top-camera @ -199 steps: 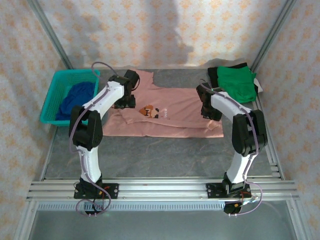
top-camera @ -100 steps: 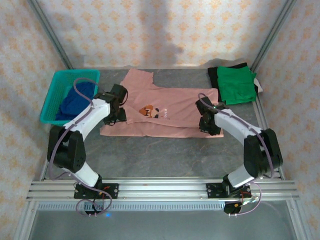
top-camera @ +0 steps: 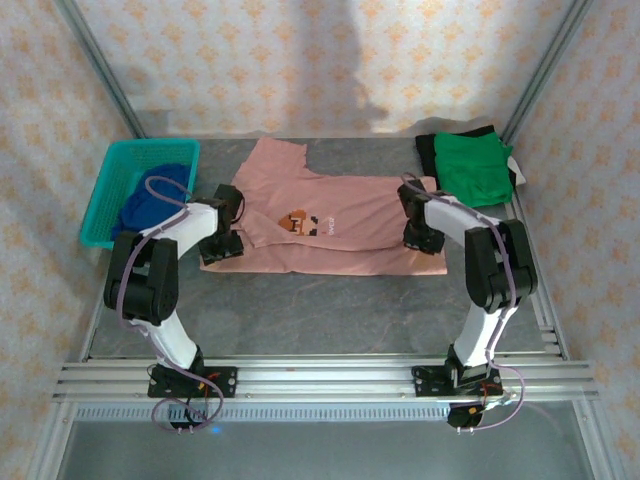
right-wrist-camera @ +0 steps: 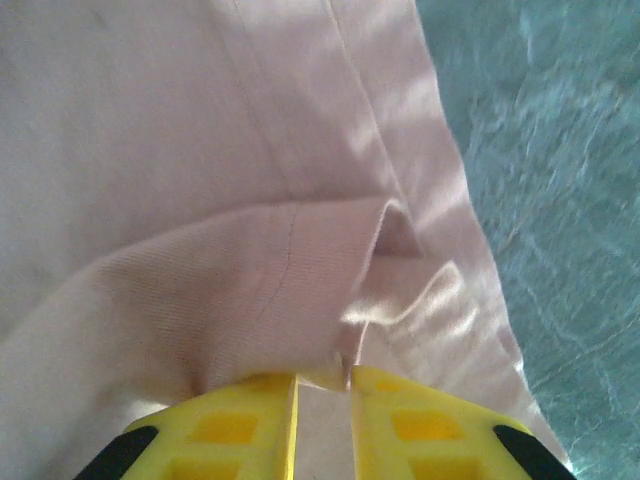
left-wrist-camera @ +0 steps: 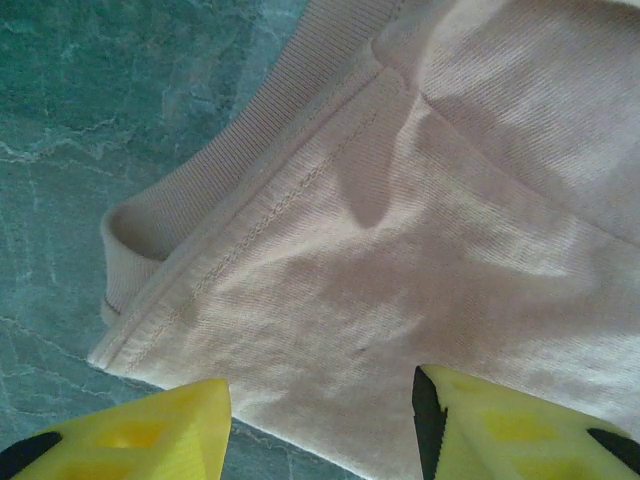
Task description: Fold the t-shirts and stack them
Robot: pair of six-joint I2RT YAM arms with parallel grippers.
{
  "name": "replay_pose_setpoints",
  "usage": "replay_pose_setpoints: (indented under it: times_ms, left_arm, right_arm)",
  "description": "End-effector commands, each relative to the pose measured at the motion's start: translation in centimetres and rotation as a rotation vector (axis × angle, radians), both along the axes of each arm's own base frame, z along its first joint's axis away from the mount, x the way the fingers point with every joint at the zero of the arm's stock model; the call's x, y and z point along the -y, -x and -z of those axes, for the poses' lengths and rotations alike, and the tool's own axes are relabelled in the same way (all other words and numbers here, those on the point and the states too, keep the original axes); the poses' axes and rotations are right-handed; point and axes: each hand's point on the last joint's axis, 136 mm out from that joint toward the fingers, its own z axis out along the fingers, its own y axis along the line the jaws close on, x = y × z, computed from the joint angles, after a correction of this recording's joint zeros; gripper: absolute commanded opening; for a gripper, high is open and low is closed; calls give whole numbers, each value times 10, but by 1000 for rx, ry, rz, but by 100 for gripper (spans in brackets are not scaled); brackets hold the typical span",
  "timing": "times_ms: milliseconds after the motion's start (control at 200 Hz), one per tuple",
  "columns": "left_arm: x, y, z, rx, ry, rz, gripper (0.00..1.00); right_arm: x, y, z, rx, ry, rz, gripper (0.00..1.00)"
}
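lying flat mid-table, the pink t-shirt (top-camera: 340, 215) has a fold at its right end pinched in the nearly closed right gripper (right-wrist-camera: 322, 385), while the left gripper (left-wrist-camera: 320, 400) straddles its left hem with jaws apart, likely so both ends lift together, the green t-shirt (top-camera: 472, 165) stacked far right.

White-and-black arms (top-camera: 185, 225), lilac cables (top-camera: 150, 200), yellow end effector fingers (left-wrist-camera: 150, 430).

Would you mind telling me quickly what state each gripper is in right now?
Left gripper: open, at the edge of the pink t-shirt.
Right gripper: closed on a fold of the pink t-shirt.
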Motion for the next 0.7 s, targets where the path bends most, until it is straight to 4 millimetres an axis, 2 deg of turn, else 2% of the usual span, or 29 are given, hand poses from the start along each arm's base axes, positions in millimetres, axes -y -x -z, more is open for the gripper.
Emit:
replay_pose_setpoints:
  times_ms: [0, 180, 280, 365, 490, 545, 631, 696]
  left_arm:
    - [-7, -3, 5, -3, -26, -15, 51]
    - [-8, -8, 5, -6, -26, -15, 51]
    - [-12, -8, 4, -17, -36, -16, 51]
    - [-16, -6, 6, -19, -34, -27, 49]
    - [-19, -1, 11, -27, -23, -42, 48]
    - [-19, -1, 13, -32, -20, -40, 48]
    - [-17, -4, 14, -34, -13, -39, 48]
    - [-17, -5, 15, -32, -10, -39, 49]
  right_arm:
    - [9, -12, -6, -9, 56, -4, 21]
    - [16, -32, 1, -38, 105, 1, 21]
    - [23, -33, -11, -27, 143, 16, 21]
    - [32, -21, -28, 7, 170, 40, 26]
    - [45, 9, -44, 49, 197, 80, 32]
    - [41, 22, -42, 60, 151, 94, 34]
    - [25, 39, -30, 78, 27, 95, 37]
    - [11, 44, -19, 107, -75, 94, 37]
